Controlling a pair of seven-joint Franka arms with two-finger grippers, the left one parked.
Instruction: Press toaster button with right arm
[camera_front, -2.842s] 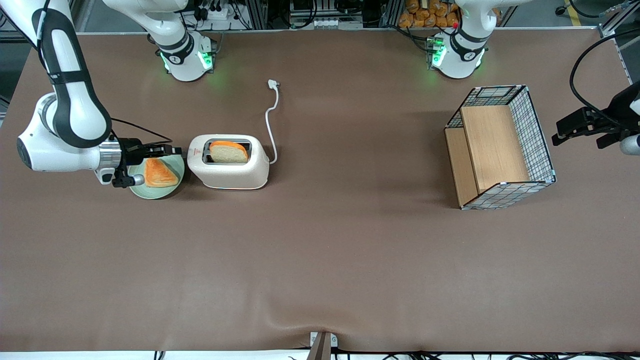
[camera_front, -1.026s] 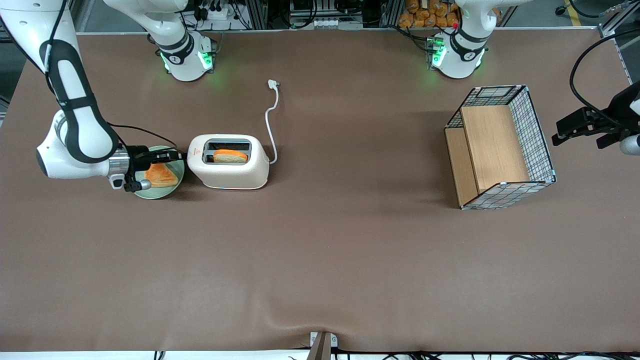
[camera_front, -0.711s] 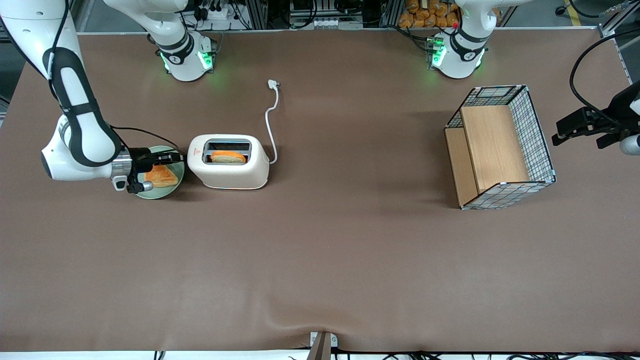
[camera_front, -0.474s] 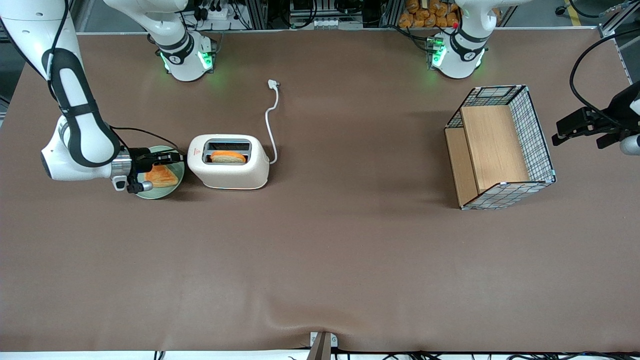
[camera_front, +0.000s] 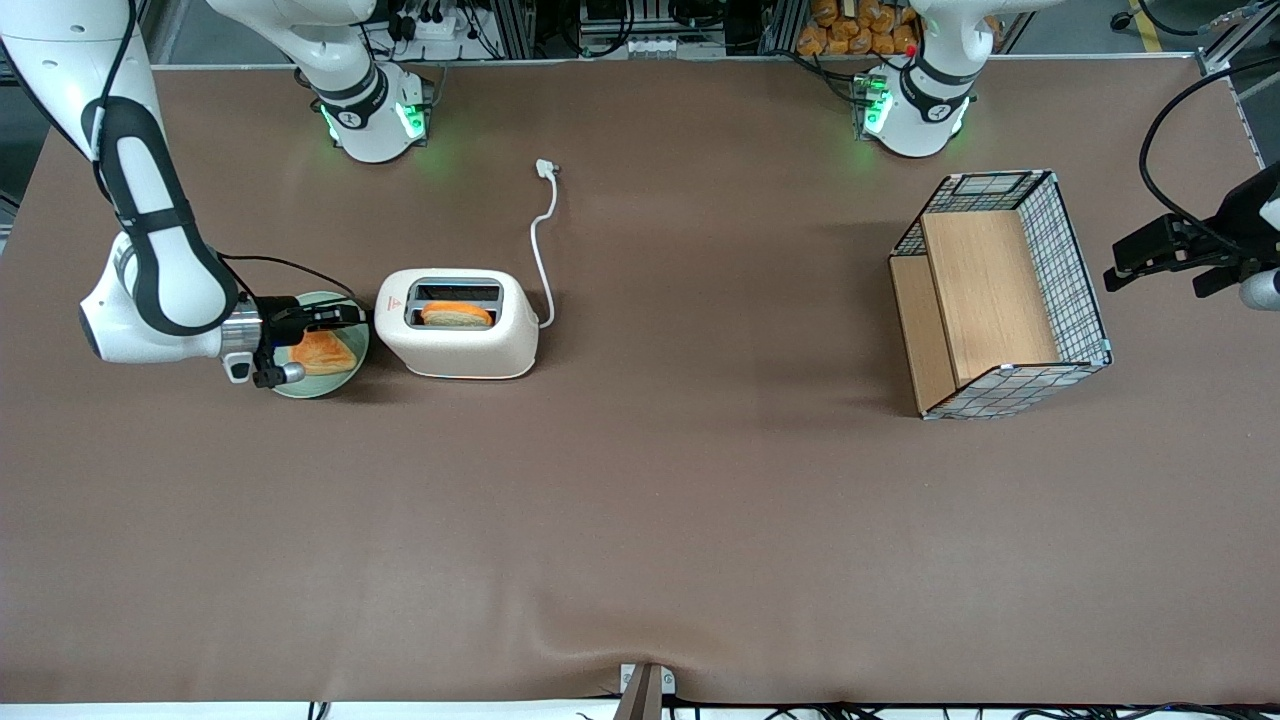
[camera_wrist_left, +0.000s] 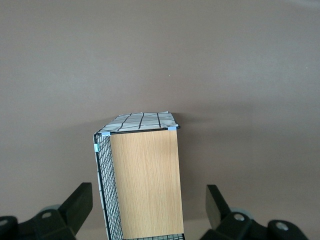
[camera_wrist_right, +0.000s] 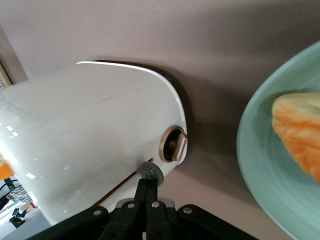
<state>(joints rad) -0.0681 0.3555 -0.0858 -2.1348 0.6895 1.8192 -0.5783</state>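
Toaster (camera_front: 458, 325): cream-white, set on the brown table (camera_front: 640, 520) toward the working arm's end, with a white cord (camera_front: 541, 240) trailing from it away from the front camera. In the front view a slice of bread (camera_front: 457, 315) is seen sunk low in the top slot; this is not shown by the right wrist view. Toaster button (camera_wrist_right: 151, 170): seen only in the right wrist view, as a small grey tab on the narrow end of the toaster, beside a round brass-rimmed knob (camera_wrist_right: 174, 144); in the front view it is hidden under the gripper. Gripper (camera_wrist_right: 146, 184): held slanted down at the narrow end of the toaster, above a green plate (camera_front: 352, 372) carrying a piece of toast (camera_front: 322, 353); its fingers (camera_wrist_right: 145, 196) are seen pressed together, with their tips laid against the button. Right arm (camera_front: 150, 270): bent down from the working arm's end of the table. Wire basket (camera_front: 1003, 292): lined with wooden boards, placed well apart toward the parked arm's end and shown close up in the left wrist view. Compared with the earliest frame, the bread is recorded as lower in the slot, where it had stood well above the rim, and the arm's wrist as lower and closer to the toaster; over the last half second almost no change is noted.
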